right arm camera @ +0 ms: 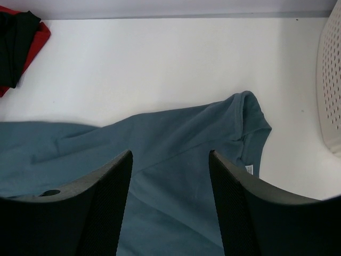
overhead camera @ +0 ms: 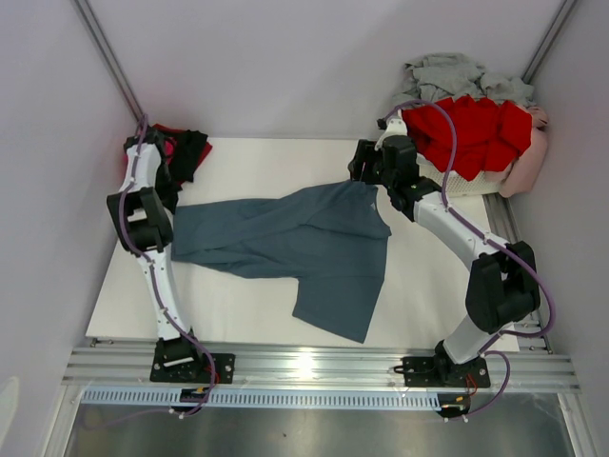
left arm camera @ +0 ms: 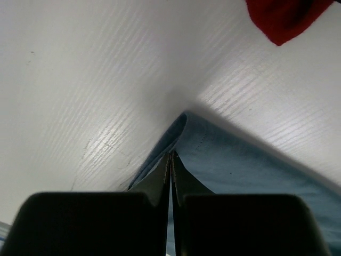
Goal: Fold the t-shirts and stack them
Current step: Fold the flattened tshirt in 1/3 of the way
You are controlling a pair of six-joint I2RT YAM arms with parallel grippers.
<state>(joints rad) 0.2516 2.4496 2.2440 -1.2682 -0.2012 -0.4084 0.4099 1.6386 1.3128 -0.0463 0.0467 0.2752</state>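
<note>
While my left gripper (left arm camera: 170, 154) sits pinched together on the blue shirt (overhead camera: 304, 238) at its left hem, the soft cloth tents up off the table (overhead camera: 247, 319). Rear left, a black shirt (right arm camera: 16, 37) lies crumpled on a red shirt (right arm camera: 41, 36). The blue shirt is spread mid-table, a matte knit with creases. My right gripper (right arm camera: 170, 160) hangs over it near the ribbed collar (right arm camera: 250, 114), fingers apart, gripping nothing. Rear right, a white lattice basket (overhead camera: 466, 183) is heaped with red cloth (overhead camera: 471, 133) and grey cloth (overhead camera: 447, 71). The table is white and faintly grained, and the walls (overhead camera: 285, 67) are pale and plain.
</note>
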